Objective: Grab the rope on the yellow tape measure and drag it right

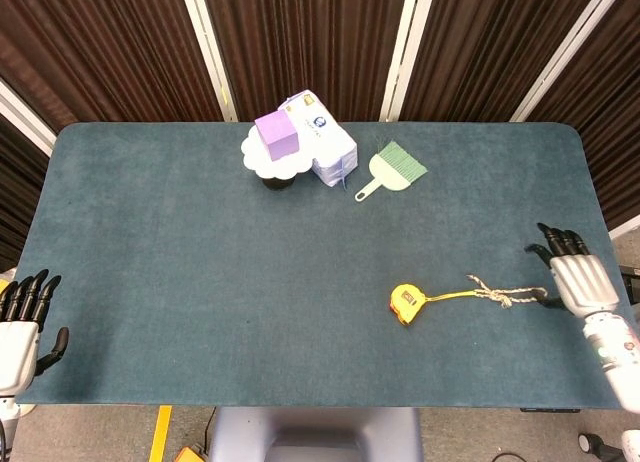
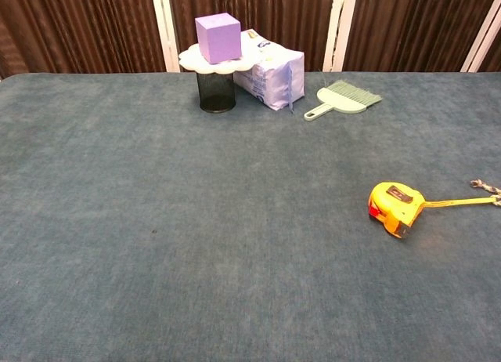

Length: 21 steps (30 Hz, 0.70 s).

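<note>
The yellow tape measure (image 1: 405,303) lies on the table (image 1: 150,262), right of centre, its tape extended rightward to a knotted rope (image 1: 505,294). The right hand (image 1: 575,279) pinches the rope's far end at the table's right edge. The left hand (image 1: 20,322) hangs off the left edge, fingers apart, holding nothing. A purple block (image 1: 276,135), white packet (image 1: 325,142) and green brush (image 1: 392,169) stand close together at the far edge.

Even, bright light (soft shadows)
</note>
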Each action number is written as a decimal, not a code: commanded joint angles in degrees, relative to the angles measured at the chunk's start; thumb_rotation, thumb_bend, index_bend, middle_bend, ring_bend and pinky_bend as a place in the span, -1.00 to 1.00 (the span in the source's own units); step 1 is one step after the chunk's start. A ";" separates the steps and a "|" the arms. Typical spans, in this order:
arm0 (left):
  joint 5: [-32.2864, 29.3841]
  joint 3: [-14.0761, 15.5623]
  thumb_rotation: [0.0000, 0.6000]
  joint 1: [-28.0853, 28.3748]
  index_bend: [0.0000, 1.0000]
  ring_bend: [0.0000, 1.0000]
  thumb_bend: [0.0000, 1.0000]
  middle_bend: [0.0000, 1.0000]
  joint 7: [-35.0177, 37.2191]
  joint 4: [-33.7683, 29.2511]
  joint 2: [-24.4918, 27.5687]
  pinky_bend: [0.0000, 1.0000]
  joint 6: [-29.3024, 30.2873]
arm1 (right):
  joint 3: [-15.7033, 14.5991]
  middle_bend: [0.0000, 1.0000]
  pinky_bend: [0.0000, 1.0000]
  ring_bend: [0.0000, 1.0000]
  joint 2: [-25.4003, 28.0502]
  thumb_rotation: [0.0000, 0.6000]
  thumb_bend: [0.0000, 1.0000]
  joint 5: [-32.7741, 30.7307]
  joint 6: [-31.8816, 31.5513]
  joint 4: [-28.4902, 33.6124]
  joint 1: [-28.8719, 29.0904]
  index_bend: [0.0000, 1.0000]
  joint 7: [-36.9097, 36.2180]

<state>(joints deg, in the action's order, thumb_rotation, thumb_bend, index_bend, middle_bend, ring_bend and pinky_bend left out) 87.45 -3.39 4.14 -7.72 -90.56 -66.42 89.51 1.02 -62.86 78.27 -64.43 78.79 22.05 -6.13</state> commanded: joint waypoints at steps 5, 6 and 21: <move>-0.22 -0.12 1.00 0.00 -0.93 -1.00 -0.07 -1.00 0.71 -0.08 0.32 -0.85 -0.08 | 1.34 -0.93 -1.00 -0.97 1.18 1.00 -0.62 2.80 -3.62 10.17 -0.37 -0.79 3.28; -0.25 -0.14 1.00 0.02 -0.93 -1.00 -0.07 -1.00 0.83 -0.04 0.36 -0.85 -0.11 | 1.29 -0.93 -1.00 -0.97 1.16 1.00 -0.64 3.26 -4.66 11.05 -0.88 -0.79 3.49; -0.14 0.08 1.00 0.35 -0.92 -1.00 -0.07 -1.00 1.82 0.33 0.62 -0.86 -0.92 | -3.93 -0.92 -1.00 -0.97 1.69 1.00 -0.65 8.53 -29.06 15.96 -19.38 -0.64 5.41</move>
<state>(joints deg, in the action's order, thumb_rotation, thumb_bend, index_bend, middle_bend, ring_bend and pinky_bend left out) 87.29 -3.33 4.50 -5.88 -90.24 -65.78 88.59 -2.45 -61.08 87.21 -91.63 95.78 4.50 -0.84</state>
